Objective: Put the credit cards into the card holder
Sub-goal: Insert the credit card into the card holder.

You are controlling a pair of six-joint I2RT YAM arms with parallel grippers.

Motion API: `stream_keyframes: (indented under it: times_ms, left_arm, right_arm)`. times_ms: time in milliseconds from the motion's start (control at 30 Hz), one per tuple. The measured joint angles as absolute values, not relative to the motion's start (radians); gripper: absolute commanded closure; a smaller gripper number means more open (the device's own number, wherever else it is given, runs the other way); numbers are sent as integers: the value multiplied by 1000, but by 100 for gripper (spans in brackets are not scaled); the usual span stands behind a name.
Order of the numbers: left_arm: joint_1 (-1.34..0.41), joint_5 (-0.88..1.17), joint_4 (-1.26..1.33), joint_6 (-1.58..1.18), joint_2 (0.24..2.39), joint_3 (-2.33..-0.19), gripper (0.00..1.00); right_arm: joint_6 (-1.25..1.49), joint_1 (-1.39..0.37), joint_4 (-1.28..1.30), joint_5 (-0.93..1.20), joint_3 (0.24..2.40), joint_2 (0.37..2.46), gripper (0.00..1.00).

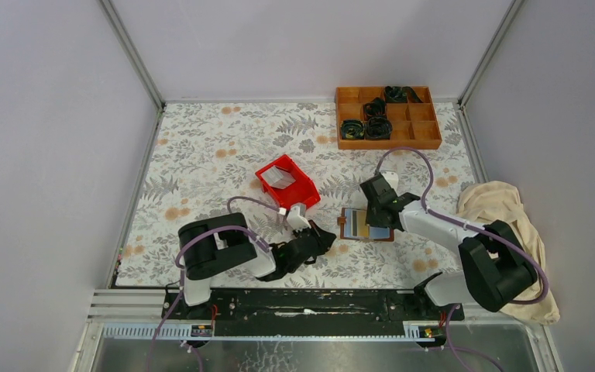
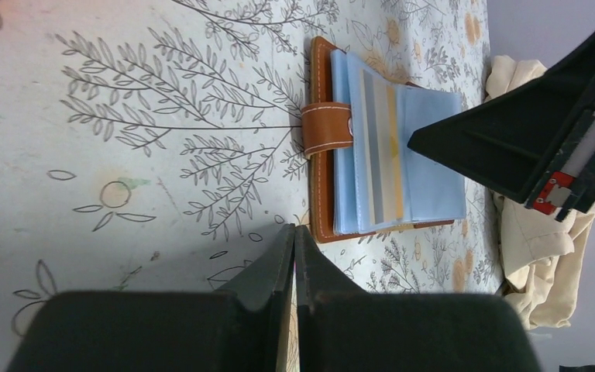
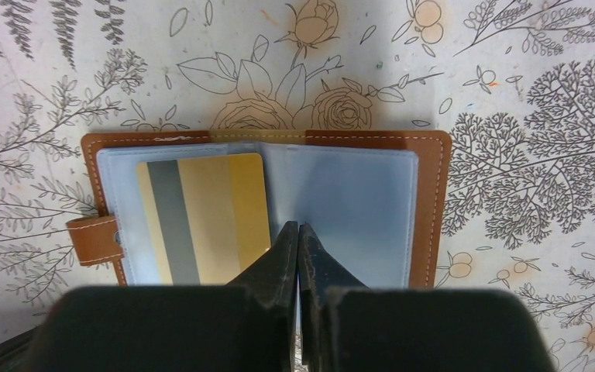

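Right of the table's centre, the brown card holder (image 1: 366, 225) lies open and flat, a gold-tan credit card (image 3: 205, 217) tucked in the left sleeve of its blue lining. The right gripper (image 3: 298, 240) stands over the fold, fingers pressed together and empty. The left gripper (image 2: 294, 248), likewise closed on nothing, waits just left of the strap. Beyond, a red bin (image 1: 306, 192) holds a pale card (image 1: 280, 177); the orange tray (image 1: 387, 144) at the far edge holds black coils (image 1: 364, 128); a cream cloth (image 1: 496, 203) crowds the right edge
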State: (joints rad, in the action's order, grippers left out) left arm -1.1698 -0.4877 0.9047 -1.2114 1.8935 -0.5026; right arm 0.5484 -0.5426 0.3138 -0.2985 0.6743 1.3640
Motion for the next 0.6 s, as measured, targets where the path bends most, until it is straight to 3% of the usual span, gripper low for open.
stream_keyframes:
  times_ms: [600]
  left_arm:
    - [-1172,-453,826,-1154,1919,-595,94]
  right_arm:
    - [594,-543,254,-265,662,1414,100]
